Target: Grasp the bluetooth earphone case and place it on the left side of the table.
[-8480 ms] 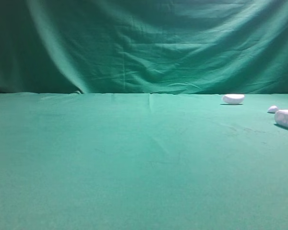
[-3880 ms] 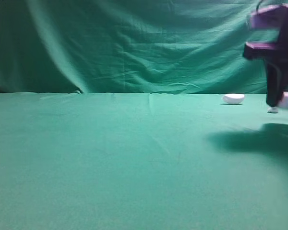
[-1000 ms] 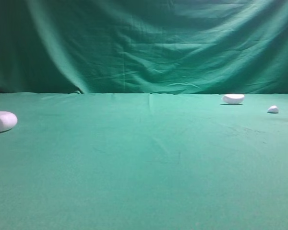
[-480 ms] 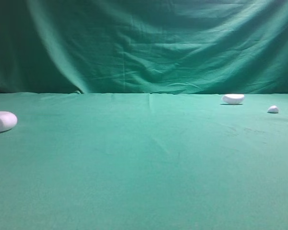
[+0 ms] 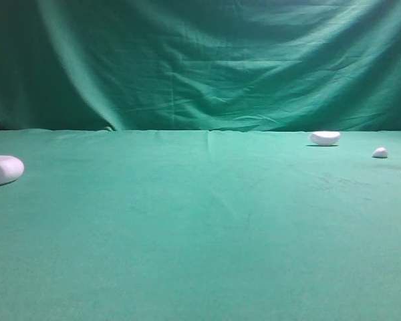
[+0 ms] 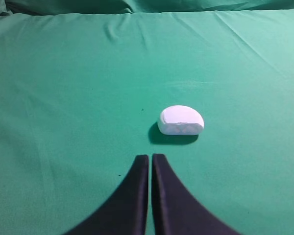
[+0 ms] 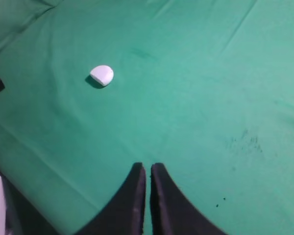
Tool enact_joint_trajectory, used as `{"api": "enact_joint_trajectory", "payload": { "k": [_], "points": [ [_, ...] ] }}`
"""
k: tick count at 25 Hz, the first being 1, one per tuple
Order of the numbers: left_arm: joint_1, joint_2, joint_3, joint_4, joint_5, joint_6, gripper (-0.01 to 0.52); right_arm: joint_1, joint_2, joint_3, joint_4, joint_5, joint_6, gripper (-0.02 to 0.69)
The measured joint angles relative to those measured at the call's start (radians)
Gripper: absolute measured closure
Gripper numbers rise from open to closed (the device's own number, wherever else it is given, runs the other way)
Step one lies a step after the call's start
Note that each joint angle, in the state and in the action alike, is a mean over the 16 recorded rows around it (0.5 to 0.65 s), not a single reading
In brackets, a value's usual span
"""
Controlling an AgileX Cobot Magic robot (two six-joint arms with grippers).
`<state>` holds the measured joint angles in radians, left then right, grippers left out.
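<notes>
The bluetooth earphone case (image 5: pixel 1 169), a smooth white capsule, lies on the green table (image 5: pixel 207 227) at the far left edge of the exterior view. It also shows in the left wrist view (image 6: pixel 181 120), a short way ahead and slightly right of my left gripper (image 6: pixel 150 156), which is shut and empty. My right gripper (image 7: pixel 148 166) is shut and empty over bare cloth. Neither gripper shows in the exterior view.
A white half-moon lump (image 5: pixel 325 138) sits at the back right and a tiny white pebble-like piece (image 5: pixel 380 152) near the right edge. A small white piece (image 7: pixel 102 75) lies ahead and left of the right gripper. A green curtain (image 5: pixel 200 60) hangs behind. The table edge (image 7: pixel 19 205) is at the back.
Nothing differs over the last second. Earlier the case lay at the right edge, then the right gripper held it lifted there; now it rests at the left and the arm is gone.
</notes>
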<state>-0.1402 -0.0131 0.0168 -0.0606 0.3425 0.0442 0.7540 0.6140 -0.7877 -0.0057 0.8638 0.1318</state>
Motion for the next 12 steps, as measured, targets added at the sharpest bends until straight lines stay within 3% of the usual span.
{"api": "enact_joint_trajectory", "payload": {
  "k": [6,12],
  "points": [
    [0.000,0.000,0.000,0.000,0.000,0.000,0.514,-0.050,-0.045,0.054,-0.007,-0.042,-0.078,0.665],
    [0.000,0.000,0.000,0.000,0.000,0.000,0.514,-0.193,-0.151,0.216,-0.016,-0.211,-0.112,0.665]
  ]
}}
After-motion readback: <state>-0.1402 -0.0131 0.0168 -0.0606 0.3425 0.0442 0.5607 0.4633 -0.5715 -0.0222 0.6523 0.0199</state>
